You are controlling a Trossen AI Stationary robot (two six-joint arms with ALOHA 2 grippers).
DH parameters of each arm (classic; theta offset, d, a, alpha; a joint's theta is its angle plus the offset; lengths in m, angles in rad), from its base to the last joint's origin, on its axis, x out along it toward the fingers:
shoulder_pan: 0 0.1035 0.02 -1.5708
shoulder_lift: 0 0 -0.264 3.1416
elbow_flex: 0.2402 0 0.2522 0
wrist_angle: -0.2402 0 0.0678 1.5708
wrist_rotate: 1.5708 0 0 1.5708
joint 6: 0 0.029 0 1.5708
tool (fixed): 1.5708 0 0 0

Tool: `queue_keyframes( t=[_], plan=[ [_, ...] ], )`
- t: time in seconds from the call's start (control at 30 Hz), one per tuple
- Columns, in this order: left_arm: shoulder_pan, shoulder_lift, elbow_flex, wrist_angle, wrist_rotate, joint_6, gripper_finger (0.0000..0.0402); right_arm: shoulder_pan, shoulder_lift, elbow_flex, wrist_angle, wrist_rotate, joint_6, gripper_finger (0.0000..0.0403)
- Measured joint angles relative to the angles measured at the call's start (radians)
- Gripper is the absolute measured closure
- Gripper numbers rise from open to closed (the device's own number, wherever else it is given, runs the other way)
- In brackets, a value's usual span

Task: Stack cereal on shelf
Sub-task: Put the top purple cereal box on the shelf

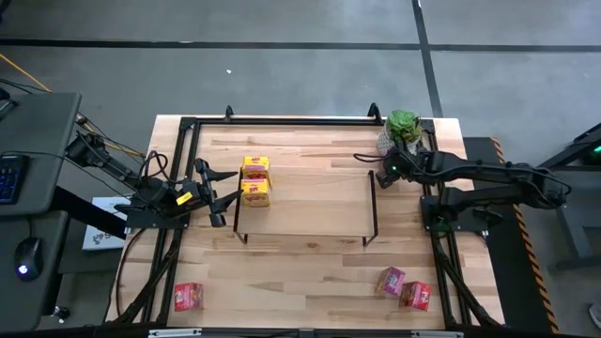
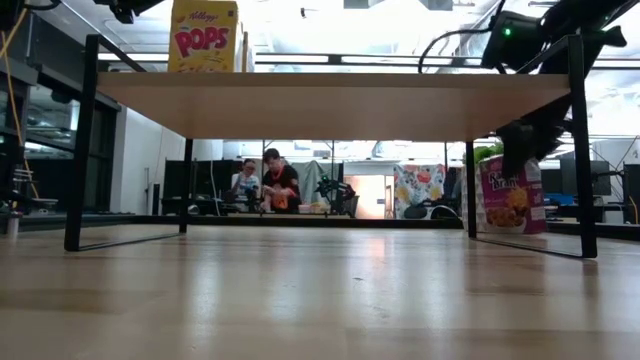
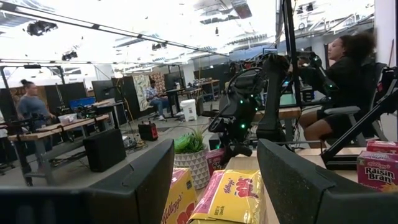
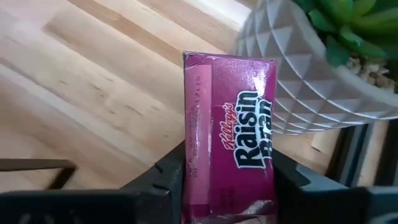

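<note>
The shelf stands mid-table with two yellow cereal boxes on its left end; one shows on the shelf top in the low view. My left gripper hangs open just left of them, touching nothing. A magenta cereal box stands by the shelf's right legs, next to the potted plant. My right gripper is shut on it. My right gripper pinches the magenta box between its two fingers, one finger against the broad front and the other on the opposite side. The fingers slant down from above. The box stands upright, its bottom seemingly on the table beside the plant pot.
A red box lies near the front left corner. Another magenta box and a red box lie near the front right. The table's black frame runs along the far edge. People sit in the room beyond.
</note>
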Motion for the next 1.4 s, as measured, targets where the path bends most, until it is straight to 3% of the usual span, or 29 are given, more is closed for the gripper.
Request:
queue_keyframes(
  t=[0.2, 0.47, 0.6, 0.77, 1.0, 1.4],
  plan=[
    [0.0, 0.0, 0.0, 0.0, 0.0, 0.0, 0.0181, 0.019, -0.018, 0.136, -0.085, -0.02, -0.018, 0.0262],
    [0.0, 0.0, 0.0, 0.0, 0.0, 0.0, 0.0181, 0.089, -0.032, 0.383, -0.116, 0.078, -0.076, 0.026],
    [0.0, 0.0, 0.0, 0.0, 0.0, 0.0, 0.0181, 0.138, -0.032, 0.439, 0.018, 0.077, -0.147, 0.026],
    [0.0, 0.0, 0.0, 0.0, 0.0, 0.0, 0.0181, 0.217, 0.001, 0.441, 0.272, -0.103, -0.232, 0.026],
    [0.0, 0.0, 0.0, 0.0, 0.0, 0.0, 0.0181, 0.341, 0.192, 0.483, 0.434, -0.237, -0.301, 0.026],
    [0.0, 0.0, 0.0, 0.0, 0.0, -0.001, 0.0181, 0.389, 0.582, 0.878, 0.208, -0.226, -0.457, 0.026]
  ],
)
